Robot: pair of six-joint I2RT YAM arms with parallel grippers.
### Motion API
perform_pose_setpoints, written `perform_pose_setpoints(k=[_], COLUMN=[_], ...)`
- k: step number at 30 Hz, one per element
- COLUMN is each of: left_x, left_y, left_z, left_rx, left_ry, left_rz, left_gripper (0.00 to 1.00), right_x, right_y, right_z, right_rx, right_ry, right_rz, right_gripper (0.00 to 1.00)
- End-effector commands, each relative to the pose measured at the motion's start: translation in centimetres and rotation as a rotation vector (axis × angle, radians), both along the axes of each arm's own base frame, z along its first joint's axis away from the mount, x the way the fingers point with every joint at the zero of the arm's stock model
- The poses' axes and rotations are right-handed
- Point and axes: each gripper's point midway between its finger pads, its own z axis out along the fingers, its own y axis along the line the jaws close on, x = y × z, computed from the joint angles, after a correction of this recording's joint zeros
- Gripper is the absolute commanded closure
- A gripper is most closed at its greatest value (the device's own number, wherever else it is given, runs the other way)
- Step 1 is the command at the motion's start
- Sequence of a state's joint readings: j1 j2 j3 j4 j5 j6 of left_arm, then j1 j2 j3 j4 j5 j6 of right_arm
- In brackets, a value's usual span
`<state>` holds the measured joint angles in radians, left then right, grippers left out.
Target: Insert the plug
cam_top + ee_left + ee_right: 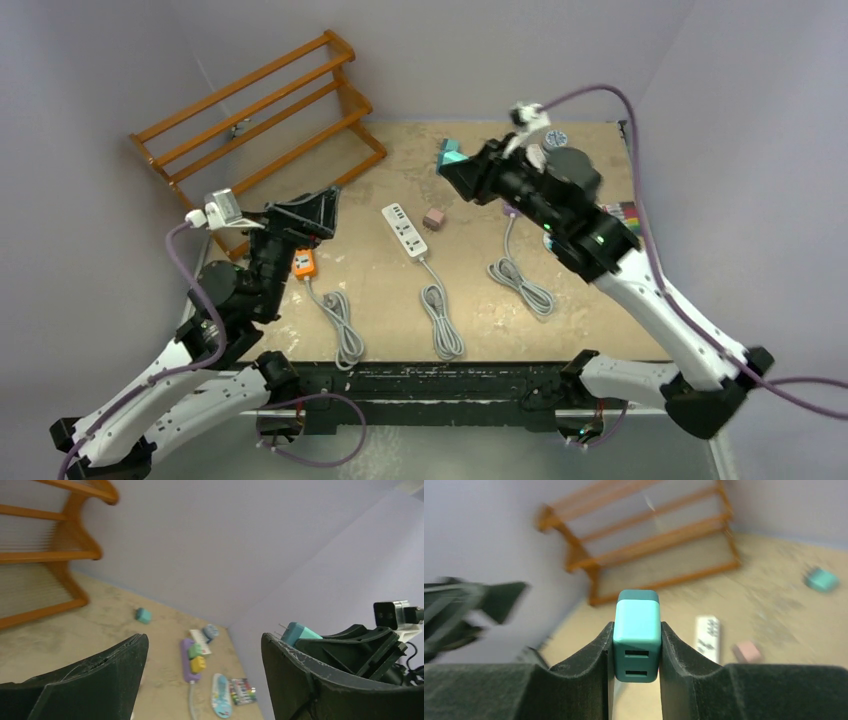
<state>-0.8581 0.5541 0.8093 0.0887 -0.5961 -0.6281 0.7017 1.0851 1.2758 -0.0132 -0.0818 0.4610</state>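
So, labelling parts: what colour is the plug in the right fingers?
Teal; the plug shows best in the right wrist view.

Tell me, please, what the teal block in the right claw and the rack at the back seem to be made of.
The teal block: probably moulded plastic, smooth and matt, with rounded edges and two slots in its face. The rack: likely wood, orange-brown slats, perhaps varnished; the grain is too small to see.

1. The rack (358, 105) stands at the far left corner of the table (400, 160);
2. the power strip (404, 230) lies mid-table, with a small block (434, 218) just to its right;
3. the plug (636, 630) sits between the fingers of the right gripper (450, 165), raised over the table's far side.
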Motion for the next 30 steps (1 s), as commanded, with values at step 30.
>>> perform_pose_setpoints(k=[30], left_x=[13.1], left_y=[1.9], left_z=[-24.3], left_rx=[0.342], left_ry=[0.911], left_rz=[0.211], left_gripper=[0.17], right_x=[6.4], right_y=[6.9], right_z=[-28.8], right_rx=[-0.802], right_ry=[0.479], right_rz=[0.133], right_gripper=[1.00])
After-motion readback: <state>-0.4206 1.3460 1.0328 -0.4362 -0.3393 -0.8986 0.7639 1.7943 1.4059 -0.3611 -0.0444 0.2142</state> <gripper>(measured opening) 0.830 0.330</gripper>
